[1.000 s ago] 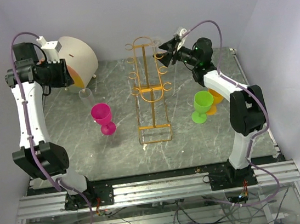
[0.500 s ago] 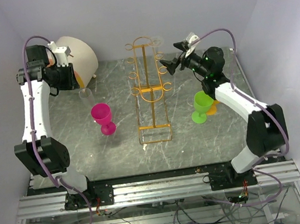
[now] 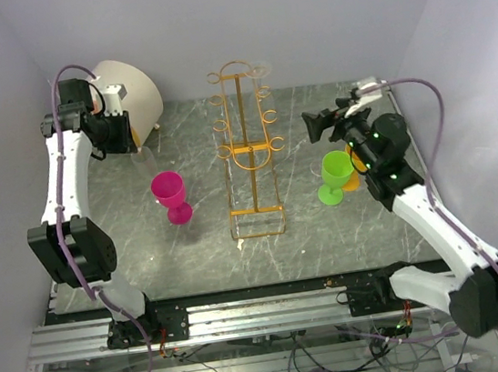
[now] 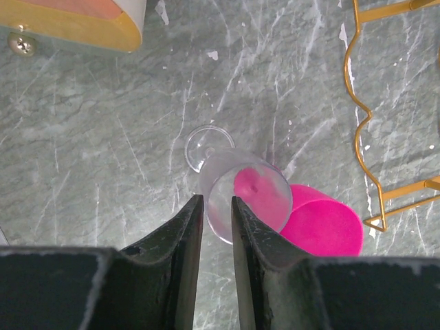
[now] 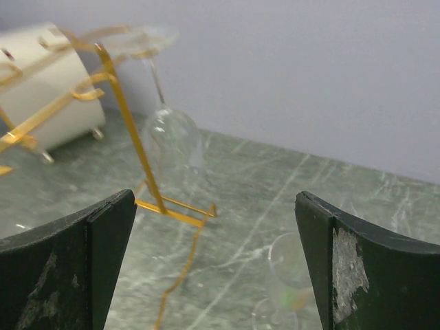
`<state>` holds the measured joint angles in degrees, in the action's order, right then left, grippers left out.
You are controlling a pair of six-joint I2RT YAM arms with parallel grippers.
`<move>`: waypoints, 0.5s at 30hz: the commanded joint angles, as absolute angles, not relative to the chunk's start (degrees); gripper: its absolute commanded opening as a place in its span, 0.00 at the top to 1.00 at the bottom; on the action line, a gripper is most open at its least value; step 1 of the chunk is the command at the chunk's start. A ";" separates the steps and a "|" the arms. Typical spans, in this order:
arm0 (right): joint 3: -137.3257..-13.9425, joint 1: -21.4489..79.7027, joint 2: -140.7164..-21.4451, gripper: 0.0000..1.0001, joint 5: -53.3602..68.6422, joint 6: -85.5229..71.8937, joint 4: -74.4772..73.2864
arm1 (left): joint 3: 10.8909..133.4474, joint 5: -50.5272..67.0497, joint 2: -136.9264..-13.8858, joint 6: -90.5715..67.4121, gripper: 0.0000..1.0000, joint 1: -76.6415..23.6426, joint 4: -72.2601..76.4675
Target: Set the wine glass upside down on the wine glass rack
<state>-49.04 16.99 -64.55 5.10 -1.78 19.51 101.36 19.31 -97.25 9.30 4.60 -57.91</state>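
Note:
The golden wire wine glass rack (image 3: 249, 154) stands mid-table. In the right wrist view a clear wine glass (image 5: 172, 141) hangs upside down from a top hook of the rack (image 5: 124, 110). My right gripper (image 3: 313, 124) is open and empty (image 5: 214, 197), held in the air to the right of the rack. My left gripper (image 3: 125, 133) is above a second clear glass (image 3: 142, 159) that stands upright at the back left. In the left wrist view its jaws (image 4: 214, 201) are nearly together with nothing between them, and the clear glass (image 4: 220, 175) lies just beyond the tips.
A pink glass (image 3: 170, 196) stands left of the rack, close to the clear glass (image 4: 320, 223). A green glass (image 3: 335, 175) and an orange one (image 3: 358, 167) stand to the right, with another clear glass (image 5: 289, 268) near them. A white and orange drum (image 3: 131, 91) sits at the back left.
My right gripper has pulled back from the rack's top to the right and toward the front. My left gripper has shifted a little right, toward the upright clear glass.

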 commanded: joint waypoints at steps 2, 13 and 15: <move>-51.22 17.32 -55.25 0.00 9.66 -14.61 9.27 | 100.49 16.92 -98.35 8.88 0.66 3.58 -55.58; -49.57 17.29 -45.74 0.00 9.69 -13.71 3.86 | 97.56 13.54 -97.31 8.98 0.70 3.00 -53.95; -49.82 17.18 -45.60 0.00 9.65 -13.41 3.36 | 96.68 12.53 -96.54 9.07 0.72 2.81 -53.38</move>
<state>-50.22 17.12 -46.35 10.50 -13.69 6.17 98.08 15.33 -98.26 9.02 3.53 -55.55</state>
